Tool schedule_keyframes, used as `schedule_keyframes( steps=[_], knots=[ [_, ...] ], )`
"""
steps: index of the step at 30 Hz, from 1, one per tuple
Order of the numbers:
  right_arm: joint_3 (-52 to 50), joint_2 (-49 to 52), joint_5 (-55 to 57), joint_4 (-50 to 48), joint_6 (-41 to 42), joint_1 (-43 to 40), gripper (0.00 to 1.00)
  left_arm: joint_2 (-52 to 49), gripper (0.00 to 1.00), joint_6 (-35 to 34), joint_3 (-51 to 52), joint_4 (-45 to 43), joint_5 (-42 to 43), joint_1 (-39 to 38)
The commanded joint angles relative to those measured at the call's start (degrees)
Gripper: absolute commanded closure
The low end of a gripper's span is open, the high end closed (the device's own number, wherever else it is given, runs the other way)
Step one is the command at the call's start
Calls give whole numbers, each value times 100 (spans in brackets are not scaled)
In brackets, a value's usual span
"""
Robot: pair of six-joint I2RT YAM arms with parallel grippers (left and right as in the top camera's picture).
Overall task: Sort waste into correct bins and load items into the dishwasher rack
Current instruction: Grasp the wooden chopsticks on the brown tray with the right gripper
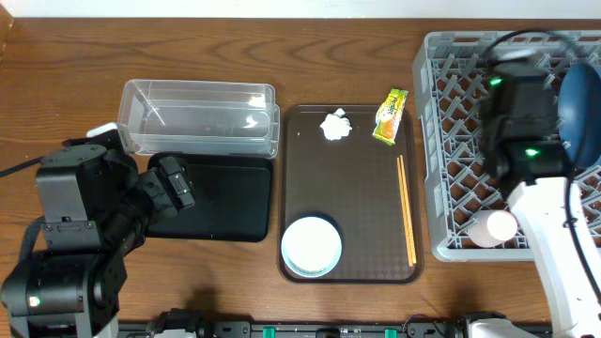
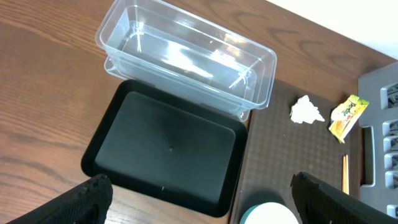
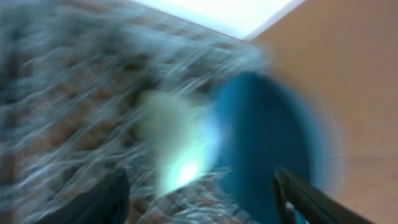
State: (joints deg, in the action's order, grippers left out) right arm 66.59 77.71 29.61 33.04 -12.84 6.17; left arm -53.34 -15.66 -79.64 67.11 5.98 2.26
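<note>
A crumpled white tissue (image 1: pixel 335 125) and a yellow-green wrapper (image 1: pixel 390 115) lie at the far end of the brown serving tray (image 1: pixel 357 178). Wooden chopsticks (image 1: pixel 406 208) lie along its right side, and a white bowl (image 1: pixel 312 247) with a pale teal rim stands at its near end. The clear tub (image 1: pixel 197 117) stands behind the black tray (image 1: pixel 221 197). My left gripper (image 2: pixel 202 199) is open and empty above the black tray's left side. The blue dish (image 1: pixel 580 113) and pink cup (image 1: pixel 496 228) are in the grey rack (image 1: pixel 451 178). My right gripper (image 3: pixel 205 199) is open over the rack beside the blue dish (image 3: pixel 267 137). This view is blurred. No rice scraps show.
A blurred pale green-white shape (image 3: pixel 174 137) sits next to the blue dish in the right wrist view. The right arm (image 1: pixel 521 113) covers the middle of the rack. Bare wooden table (image 1: pixel 56 84) lies left of and behind the tub.
</note>
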Motion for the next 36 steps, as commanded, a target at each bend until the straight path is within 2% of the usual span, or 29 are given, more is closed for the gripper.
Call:
schedule_keyframes(
  steps=[1,4,8,11,13,18,20,26,36],
  knots=[
    [9,17,-2369,535,1419,433,39,13,6,-4,-42,17,-68,24],
    [9,170,-3379,916,2251,778,44,13,6,-4,-42,17,-68,24],
    [7,501,-3895,986,2551,1412,45,13,5,-4,-42,17,-68,24],
    [7,809,-3526,1134,2651,1875,41,13,5,-4,-44,17,-68,24],
    [7,994,-3211,1174,3169,2002,39,13,6,-4,-44,17,-68,24],
    [7,1445,-2830,1130,3674,1943,53,13,6,-4,-42,17,-68,24],
    [7,1631,-2485,1392,3912,1875,53,13,6,-4,-42,17,-68,24],
    [4,2249,-2828,1744,3545,1784,54,13,6,-4,-44,17,-68,24],
    [4,3047,-2398,1980,3703,1784,54,13,6,-4,-42,17,-68,24]
  ],
)
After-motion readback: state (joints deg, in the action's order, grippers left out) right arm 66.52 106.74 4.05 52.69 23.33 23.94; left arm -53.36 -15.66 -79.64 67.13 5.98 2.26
